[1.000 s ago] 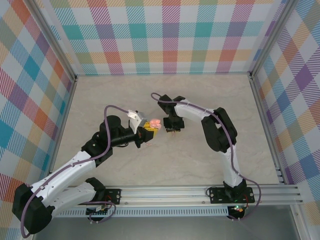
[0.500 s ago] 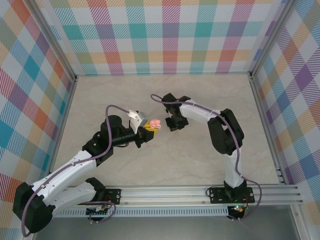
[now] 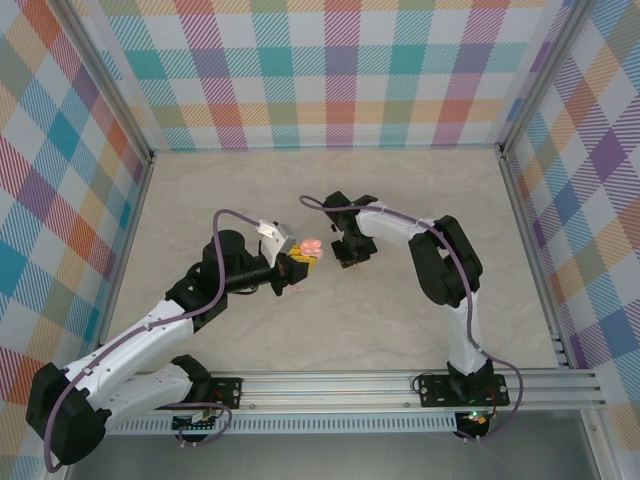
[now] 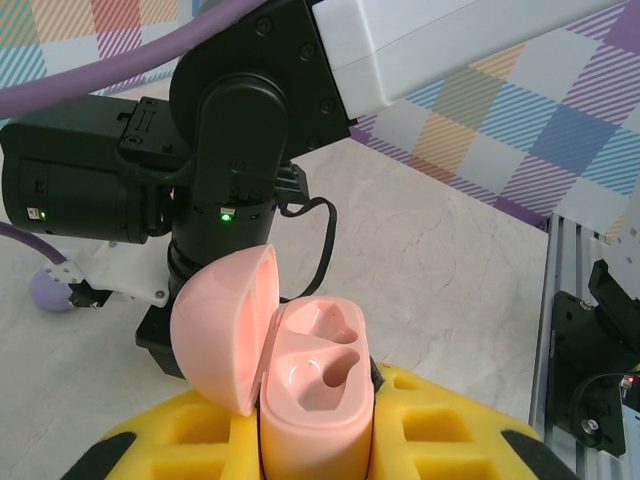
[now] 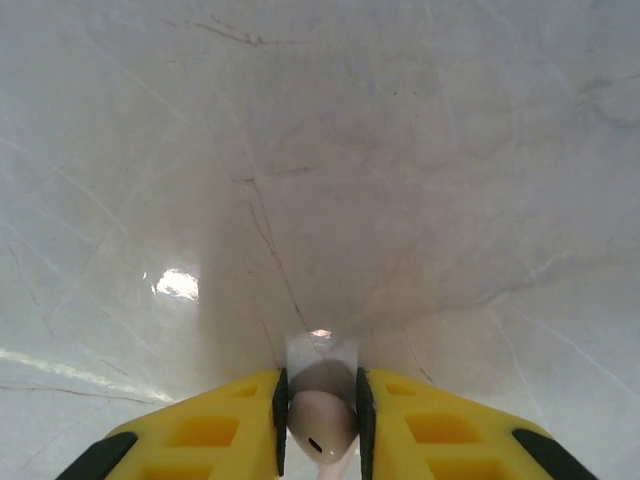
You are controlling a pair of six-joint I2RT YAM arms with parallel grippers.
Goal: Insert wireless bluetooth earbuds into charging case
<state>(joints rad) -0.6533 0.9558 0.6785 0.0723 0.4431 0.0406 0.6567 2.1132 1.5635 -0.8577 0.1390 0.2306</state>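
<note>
My left gripper [image 4: 318, 425] is shut on the pale pink charging case [image 4: 315, 395], held upright between its yellow fingers. The case lid [image 4: 225, 335] is swung open to the left, and both wells are empty. From above, the case [image 3: 311, 246] sits at the table's middle with the left gripper [image 3: 298, 264] to its left. My right gripper [image 5: 320, 415] is shut on a pale pink earbud [image 5: 320, 428] just above the marble tabletop. Seen from the top, the right gripper [image 3: 346, 256] hangs a short way right of the case.
The right arm's black wrist [image 4: 230, 140] looms just behind the open case. A small purple rounded piece [image 4: 45, 290] is attached to the right gripper's white mount at the left edge, partly hidden behind that wrist. Plaid walls [image 3: 330, 70] enclose the table, and a metal rail [image 3: 400, 385] runs along the near edge.
The right gripper has shifted slightly toward the near edge and a little toward the case. The left arm and the case have stayed still.
</note>
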